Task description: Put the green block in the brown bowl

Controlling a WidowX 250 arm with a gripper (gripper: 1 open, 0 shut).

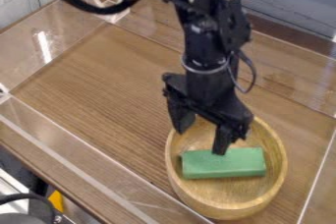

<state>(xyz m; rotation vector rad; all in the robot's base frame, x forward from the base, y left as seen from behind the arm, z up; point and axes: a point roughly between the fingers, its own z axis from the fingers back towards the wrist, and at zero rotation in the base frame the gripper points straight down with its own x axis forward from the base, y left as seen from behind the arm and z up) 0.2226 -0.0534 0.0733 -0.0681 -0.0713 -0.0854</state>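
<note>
The green block (223, 163) lies flat inside the brown bowl (197, 192), a shallow light wooden bowl at the lower right of the camera view. My gripper (203, 136) hangs just above the block's left half, pointing straight down. Its two black fingers (176, 116) are spread wide apart and nothing is between them. The block rests on the bowl's floor, free of the fingers.
The bowl stands on a wooden tabletop (105, 81) enclosed by clear plastic walls (53, 140). A black cable (73, 7) loops off the arm at the upper left. The table's front edge runs along the lower left.
</note>
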